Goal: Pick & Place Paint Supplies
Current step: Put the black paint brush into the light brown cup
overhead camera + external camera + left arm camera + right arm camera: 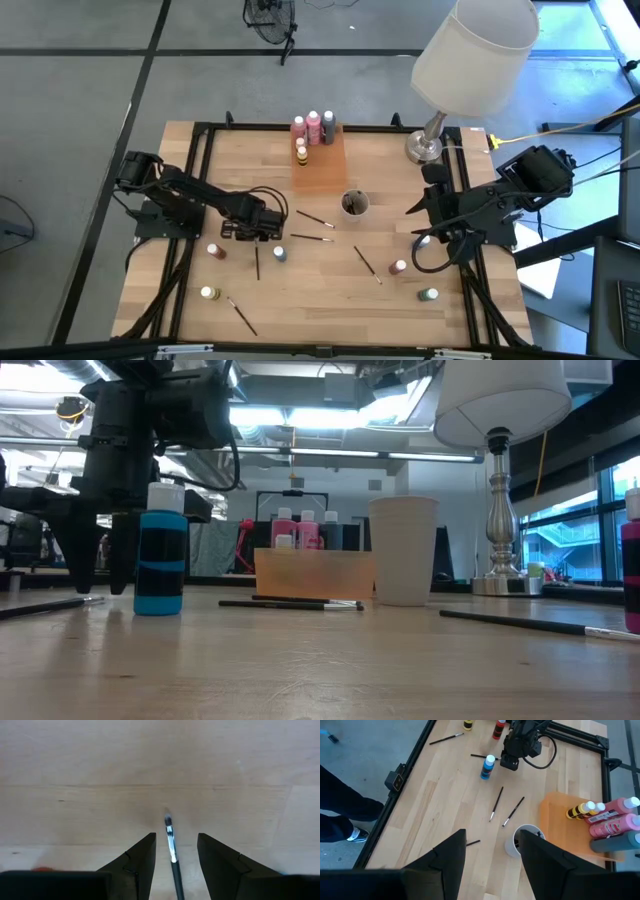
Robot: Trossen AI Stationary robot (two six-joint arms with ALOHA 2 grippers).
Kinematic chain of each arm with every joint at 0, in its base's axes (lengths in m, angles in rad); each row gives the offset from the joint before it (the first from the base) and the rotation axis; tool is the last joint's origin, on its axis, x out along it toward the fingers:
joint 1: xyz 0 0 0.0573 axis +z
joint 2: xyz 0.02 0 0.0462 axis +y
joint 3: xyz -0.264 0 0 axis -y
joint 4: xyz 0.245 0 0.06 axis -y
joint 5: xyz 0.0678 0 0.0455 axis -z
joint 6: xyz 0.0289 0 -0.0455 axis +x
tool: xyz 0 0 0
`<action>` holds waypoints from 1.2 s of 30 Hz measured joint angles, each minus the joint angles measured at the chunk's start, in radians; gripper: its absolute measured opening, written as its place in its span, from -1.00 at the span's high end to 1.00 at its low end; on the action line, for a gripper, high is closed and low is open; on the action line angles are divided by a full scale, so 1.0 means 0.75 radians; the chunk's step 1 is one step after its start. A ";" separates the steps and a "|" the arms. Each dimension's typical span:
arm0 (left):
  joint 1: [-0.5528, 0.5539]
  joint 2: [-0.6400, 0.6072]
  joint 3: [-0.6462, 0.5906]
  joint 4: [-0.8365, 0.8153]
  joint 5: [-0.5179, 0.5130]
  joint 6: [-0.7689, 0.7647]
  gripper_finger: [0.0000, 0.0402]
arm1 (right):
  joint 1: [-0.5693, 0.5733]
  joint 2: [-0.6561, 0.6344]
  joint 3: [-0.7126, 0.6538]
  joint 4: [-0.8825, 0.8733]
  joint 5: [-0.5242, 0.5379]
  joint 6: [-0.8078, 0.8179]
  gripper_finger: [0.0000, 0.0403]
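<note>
From above, the left gripper point(257, 230) hangs low over the wooden table point(300, 300), directly above the upper end of a thin paintbrush point(257, 262) whose handle runs away from it toward the table's near edge. A blue paint bottle point(279, 254) stands just beside the gripper on its inner side and a red bottle point(215, 250) on its outer side. The right gripper point(428, 236) waits over the right edge of the table, well apart from this work.

At table height, the left gripper point(100, 555) reaches down to the tabletop, with the blue bottle point(160, 550) just beside its fingers. Beyond stand the white cup point(403, 550) and the orange tray point(315, 575) with pink bottles point(297, 530) on it.

In the left wrist view, the two dark fingers point(137, 865) stand apart with nothing gripped, and the paintbrush point(172, 852) lies flat between them, its metal ferrule and bristle tip just ahead. The brush looks light, stiff and very thin, lying flush on the wood, so it may roll or slip; taking it on the dark handle behind the ferrule, with the fingertips pressed close to the table, seems the safest hold.

In the right wrist view, the right arm's own fingers point(445, 862) are parted and empty, held high over the cup point(520, 840), with two more brushes point(506, 809) lying beyond it.
</note>
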 joint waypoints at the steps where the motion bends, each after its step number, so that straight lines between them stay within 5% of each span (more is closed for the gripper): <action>1: 0.000 0.000 0.000 -0.001 -0.001 0.006 0.30 | 0.000 0.000 0.000 0.000 0.000 0.000 0.07; 8: -0.011 -0.011 -0.108 0.154 0.030 -0.060 0.30 | 0.001 0.000 0.000 0.000 0.000 0.010 0.07; 36: 0.060 -0.009 -0.123 0.103 0.040 0.034 0.41 | 0.001 0.000 0.000 0.000 0.000 0.037 0.07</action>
